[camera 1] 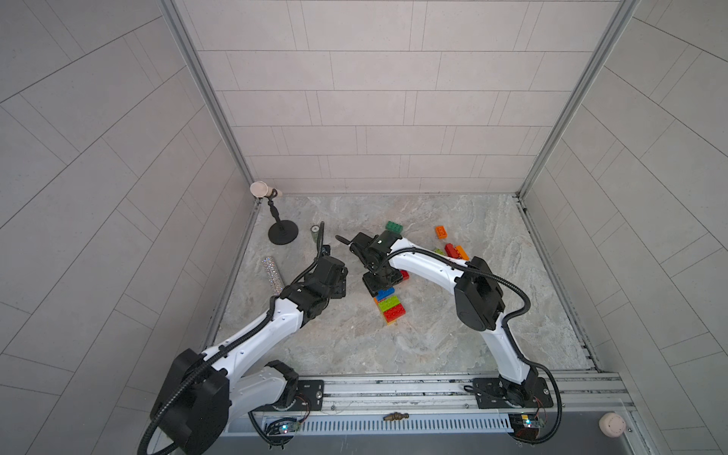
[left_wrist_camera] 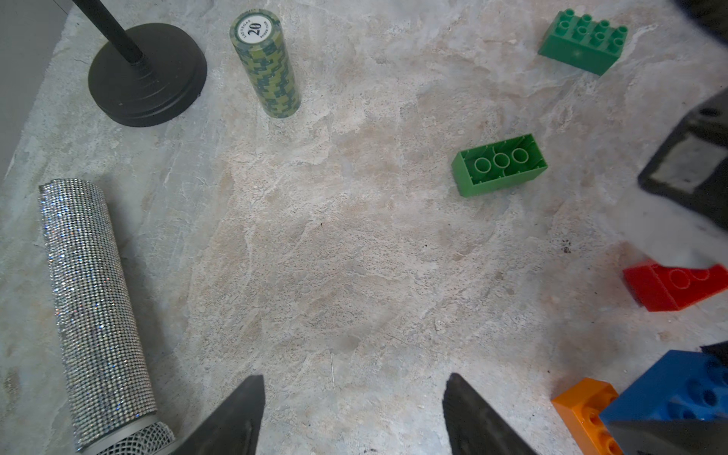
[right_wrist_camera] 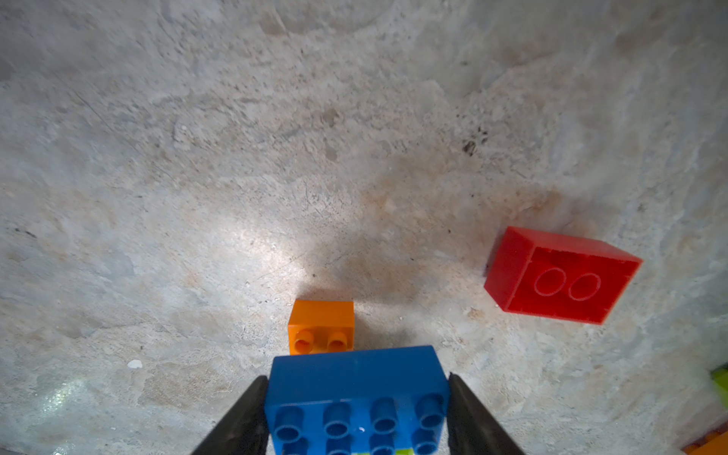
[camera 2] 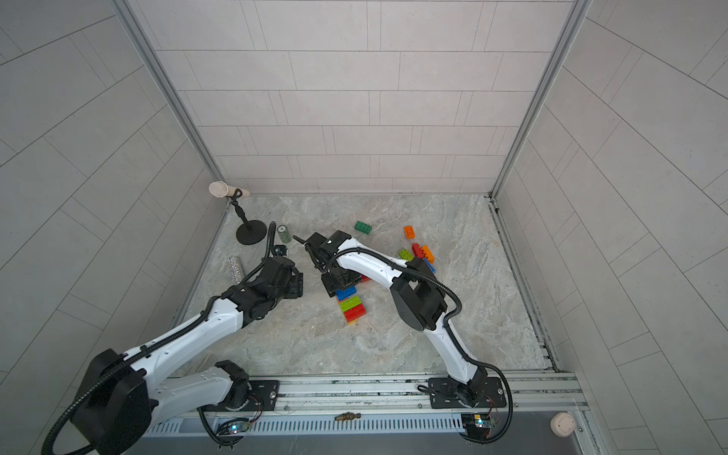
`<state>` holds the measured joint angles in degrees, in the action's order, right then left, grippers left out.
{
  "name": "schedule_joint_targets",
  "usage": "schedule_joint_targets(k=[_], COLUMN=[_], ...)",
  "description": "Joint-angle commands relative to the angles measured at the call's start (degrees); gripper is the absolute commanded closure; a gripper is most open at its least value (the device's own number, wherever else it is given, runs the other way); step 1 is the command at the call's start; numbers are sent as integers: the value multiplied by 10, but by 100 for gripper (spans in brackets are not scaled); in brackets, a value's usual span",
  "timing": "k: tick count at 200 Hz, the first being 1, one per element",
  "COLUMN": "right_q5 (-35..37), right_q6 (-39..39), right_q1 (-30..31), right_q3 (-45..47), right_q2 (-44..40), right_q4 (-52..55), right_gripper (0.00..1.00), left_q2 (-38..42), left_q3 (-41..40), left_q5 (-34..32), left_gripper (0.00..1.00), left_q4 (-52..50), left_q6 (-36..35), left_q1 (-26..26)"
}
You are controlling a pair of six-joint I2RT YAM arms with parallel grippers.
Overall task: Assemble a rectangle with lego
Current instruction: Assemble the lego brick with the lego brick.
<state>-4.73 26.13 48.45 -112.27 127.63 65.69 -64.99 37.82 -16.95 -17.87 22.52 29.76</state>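
Right gripper [right_wrist_camera: 356, 377]: closed on the blue brick [right_wrist_camera: 356, 398], with one of my fingers pressed against each short end.
Blue brick: studs up. It sits at the far end of a short row with a lime brick [camera 1: 390, 303] and a red brick [camera 1: 395, 314], long sides touching, near the middle of the desk [camera 1: 433, 346].
Orange brick [right_wrist_camera: 321, 327]: just beyond the blue brick, straight ahead of my right fingertips.
Upturned red brick [right_wrist_camera: 559, 275]: hollow side up, off to one side and apart from the row.
Left gripper [left_wrist_camera: 353, 377]: jaws spread wide with nothing between them, over bare desk, on my left of the row.
Green brick [left_wrist_camera: 499, 165]: hollow side up, ahead of my left gripper and well apart from it.
Dark green brick [left_wrist_camera: 583, 41]: studs up, farther out still.
Poker-chip stack [left_wrist_camera: 264, 65]: upright, near the black stand base [left_wrist_camera: 147, 75].
Glittery tube [left_wrist_camera: 94, 307]: lying on its side near the desk's left edge.
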Motion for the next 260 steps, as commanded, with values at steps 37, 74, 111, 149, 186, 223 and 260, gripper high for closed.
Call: schedule_joint_targets(k=[37, 74, 111, 149, 186, 223, 260], right_q5=[0, -1, 0, -3, -10, -6, 6], right_q6=[1, 2, 6, 13, 17, 20, 17], right_q1=[1, 1, 1, 1, 3, 3, 4], right_q3=[6, 17, 24, 25, 18, 30, 58], right_q2=[12, 13, 17, 17, 11, 16, 26], right_q4=[7, 2, -3, -4, -2, -4, -13], right_gripper=[65, 66, 67, 69, 70, 72, 76], left_q2=[3, 3, 6, 7, 8, 8, 10], left_q3=[-9, -10, -11, -13, -13, -13, -14], left_q5=[-4, -1, 0, 2, 3, 3, 3], left_gripper=[24, 24, 24, 24, 24, 24, 24], left_q4=[0, 4, 4, 7, 8, 8, 9], left_q6=[13, 13, 13, 13, 13, 13, 12], left_q1=[-4, -4, -4, -4, -4, -4, -4])
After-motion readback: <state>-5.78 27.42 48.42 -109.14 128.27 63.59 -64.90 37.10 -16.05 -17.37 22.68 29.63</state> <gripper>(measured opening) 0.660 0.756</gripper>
